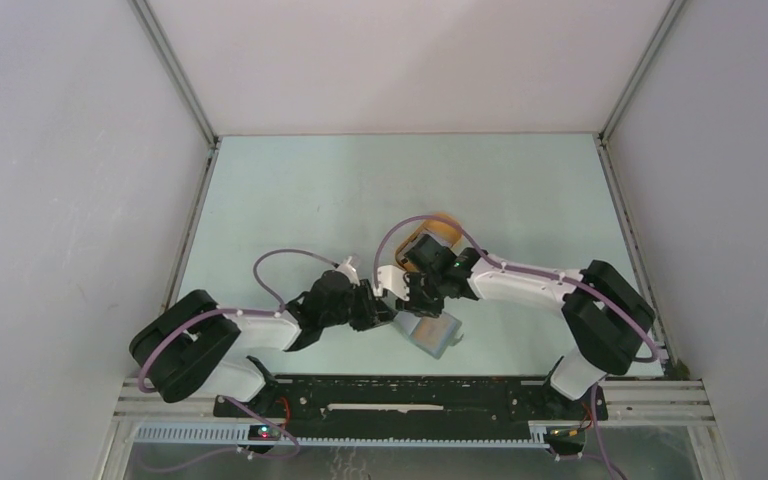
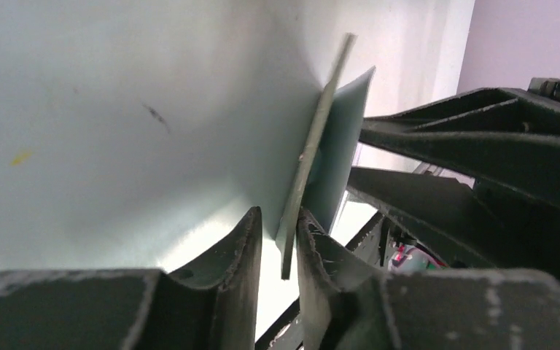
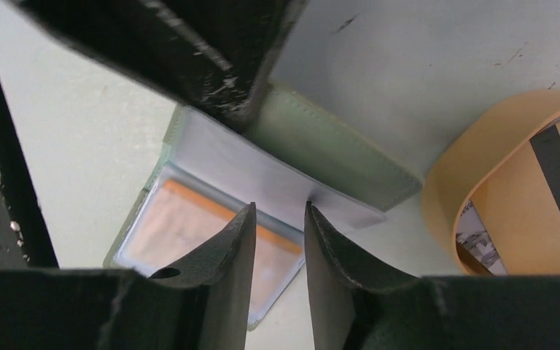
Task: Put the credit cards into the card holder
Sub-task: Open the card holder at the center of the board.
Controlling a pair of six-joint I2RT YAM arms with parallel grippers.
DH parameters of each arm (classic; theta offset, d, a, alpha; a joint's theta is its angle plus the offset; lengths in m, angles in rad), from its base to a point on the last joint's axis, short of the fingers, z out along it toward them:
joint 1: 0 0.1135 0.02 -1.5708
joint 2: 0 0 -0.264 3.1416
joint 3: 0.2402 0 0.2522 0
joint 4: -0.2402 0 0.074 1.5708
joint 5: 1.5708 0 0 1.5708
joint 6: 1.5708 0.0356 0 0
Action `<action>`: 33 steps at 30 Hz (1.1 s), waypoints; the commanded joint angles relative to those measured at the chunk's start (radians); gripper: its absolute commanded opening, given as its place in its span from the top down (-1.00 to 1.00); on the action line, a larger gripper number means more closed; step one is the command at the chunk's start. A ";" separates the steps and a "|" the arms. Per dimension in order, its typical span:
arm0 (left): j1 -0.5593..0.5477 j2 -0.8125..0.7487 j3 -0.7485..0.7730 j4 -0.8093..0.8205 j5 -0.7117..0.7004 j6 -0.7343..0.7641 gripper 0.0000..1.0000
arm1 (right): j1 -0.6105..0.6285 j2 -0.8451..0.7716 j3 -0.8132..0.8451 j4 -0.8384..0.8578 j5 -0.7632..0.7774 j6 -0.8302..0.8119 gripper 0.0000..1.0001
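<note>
The grey-green card holder (image 1: 432,335) lies open on the table in front of the arm bases. My left gripper (image 1: 380,312) is slightly open around its thin cover flap (image 2: 319,138), and the flap stands up on edge between the fingers. My right gripper (image 3: 277,211) is slightly open and empty, hovering just above the holder's clear sleeves (image 3: 211,157). An orange-tan card (image 3: 175,226) sits inside a sleeve. A tan card with a dark stripe (image 3: 554,182) and a whitish printed card (image 3: 474,233) lie in the orange tray.
The orange oval tray (image 1: 440,230) stands just behind the right gripper, and its rim shows in the right wrist view (image 3: 445,197). White walls enclose the table on three sides. The two grippers are close together over the holder.
</note>
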 commanded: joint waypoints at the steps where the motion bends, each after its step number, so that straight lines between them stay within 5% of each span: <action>1: 0.018 -0.025 -0.069 0.106 0.034 -0.045 0.31 | -0.012 0.050 0.075 -0.026 0.024 0.070 0.25; 8: 0.029 -0.067 -0.118 0.205 0.063 -0.053 -0.18 | -0.031 0.115 0.121 -0.078 -0.025 0.106 0.40; 25: 0.029 0.031 -0.053 0.199 0.115 -0.026 -0.19 | -0.103 0.156 0.164 -0.152 -0.185 0.143 0.41; 28: 0.029 0.059 -0.012 0.154 0.121 -0.005 0.01 | -0.110 0.161 0.170 -0.159 -0.212 0.148 0.41; 33: 0.028 0.118 0.021 0.128 0.138 -0.007 0.96 | -0.145 0.139 0.177 -0.188 -0.273 0.143 0.41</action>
